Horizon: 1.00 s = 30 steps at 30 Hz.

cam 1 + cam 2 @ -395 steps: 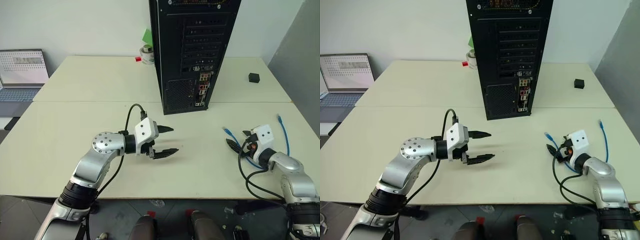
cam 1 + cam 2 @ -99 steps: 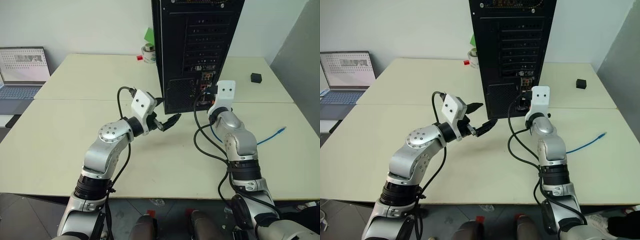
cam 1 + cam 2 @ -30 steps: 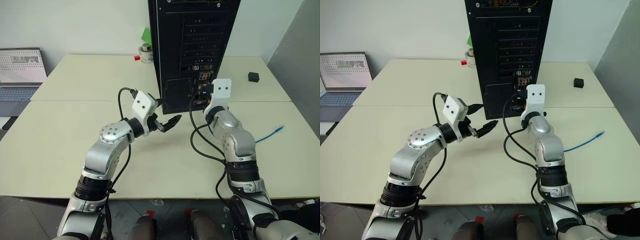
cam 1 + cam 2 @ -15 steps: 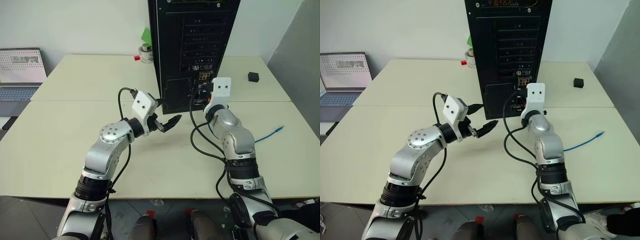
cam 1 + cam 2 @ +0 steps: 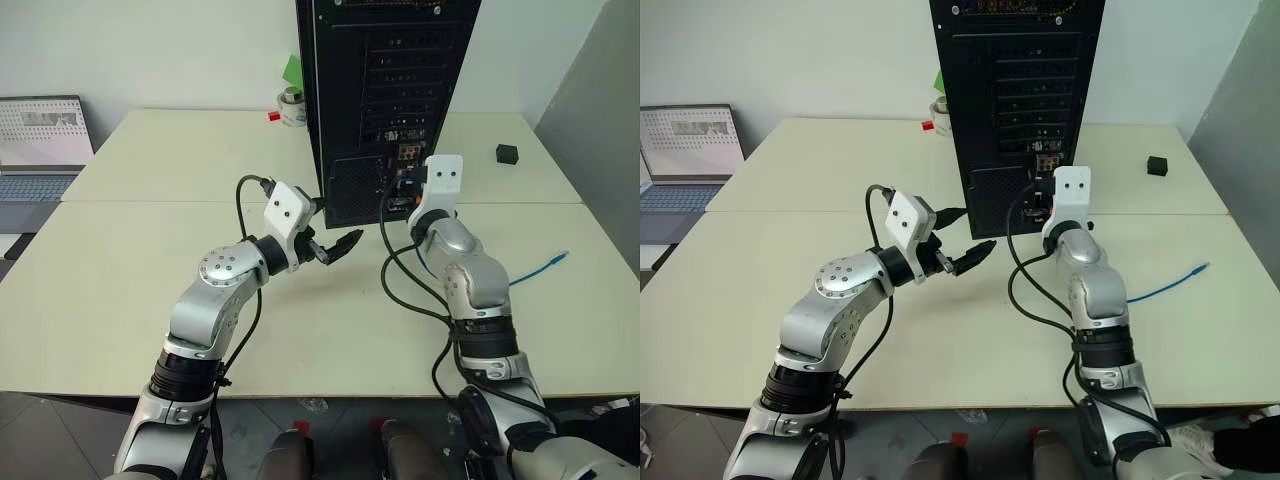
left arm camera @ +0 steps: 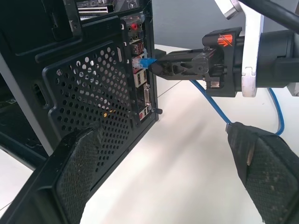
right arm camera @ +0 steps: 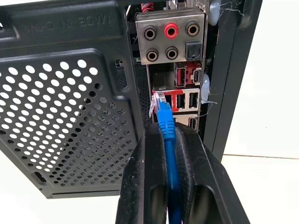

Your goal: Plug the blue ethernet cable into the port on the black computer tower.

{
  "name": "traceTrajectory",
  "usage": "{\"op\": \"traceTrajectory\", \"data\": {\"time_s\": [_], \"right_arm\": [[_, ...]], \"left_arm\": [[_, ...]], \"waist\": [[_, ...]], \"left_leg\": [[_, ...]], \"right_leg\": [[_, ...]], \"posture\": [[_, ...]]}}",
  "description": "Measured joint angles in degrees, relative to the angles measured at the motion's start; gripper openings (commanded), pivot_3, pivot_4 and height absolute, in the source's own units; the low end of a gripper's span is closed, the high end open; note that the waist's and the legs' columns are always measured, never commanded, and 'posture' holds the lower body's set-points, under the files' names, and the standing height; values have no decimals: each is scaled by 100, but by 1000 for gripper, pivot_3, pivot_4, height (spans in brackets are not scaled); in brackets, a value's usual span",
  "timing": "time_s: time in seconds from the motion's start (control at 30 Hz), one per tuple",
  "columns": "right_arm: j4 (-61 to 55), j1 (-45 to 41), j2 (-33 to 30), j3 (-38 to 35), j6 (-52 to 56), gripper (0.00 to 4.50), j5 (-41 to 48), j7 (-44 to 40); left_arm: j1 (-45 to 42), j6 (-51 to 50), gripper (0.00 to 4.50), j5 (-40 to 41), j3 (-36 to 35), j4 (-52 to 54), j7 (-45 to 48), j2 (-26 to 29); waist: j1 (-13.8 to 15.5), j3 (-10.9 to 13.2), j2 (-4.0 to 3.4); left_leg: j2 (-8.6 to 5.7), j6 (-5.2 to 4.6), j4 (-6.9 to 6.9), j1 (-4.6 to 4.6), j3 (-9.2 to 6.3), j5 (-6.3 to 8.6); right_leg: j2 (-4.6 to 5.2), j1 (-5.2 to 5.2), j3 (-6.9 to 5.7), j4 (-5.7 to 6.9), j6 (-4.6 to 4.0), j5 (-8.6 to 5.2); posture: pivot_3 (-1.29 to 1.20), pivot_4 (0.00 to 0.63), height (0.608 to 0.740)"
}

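Moved plug (image 7: 158, 103), just outside port (image 7: 164, 99)

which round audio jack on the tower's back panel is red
The top-row middle jack, between two black ones on the black computer tower; the two jacks below are black too.

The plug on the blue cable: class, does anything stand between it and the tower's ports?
Nothing visible does. The right gripper holds the blue cable with its plug right at the tower's port panel, no object between.
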State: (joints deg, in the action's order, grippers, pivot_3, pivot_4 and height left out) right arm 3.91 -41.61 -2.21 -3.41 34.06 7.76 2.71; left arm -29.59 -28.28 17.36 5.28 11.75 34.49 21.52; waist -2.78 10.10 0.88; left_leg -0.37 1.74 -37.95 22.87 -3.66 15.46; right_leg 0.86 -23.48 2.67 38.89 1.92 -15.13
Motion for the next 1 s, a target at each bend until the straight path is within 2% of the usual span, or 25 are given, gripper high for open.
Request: {"op": "traceTrajectory", "data": {"time_s": [1.0], "right_arm": [[-32,50,122,13,8,0,0,126]], "left_arm": [[0,0,4464,-19,0,0,2,12]], "waist": [[-1,0,0]], "left_leg": [[0,0,0,0,0,0]], "right_leg": [[0,0,-1,0,0,0]], "posture": [[0,150,740]]}}
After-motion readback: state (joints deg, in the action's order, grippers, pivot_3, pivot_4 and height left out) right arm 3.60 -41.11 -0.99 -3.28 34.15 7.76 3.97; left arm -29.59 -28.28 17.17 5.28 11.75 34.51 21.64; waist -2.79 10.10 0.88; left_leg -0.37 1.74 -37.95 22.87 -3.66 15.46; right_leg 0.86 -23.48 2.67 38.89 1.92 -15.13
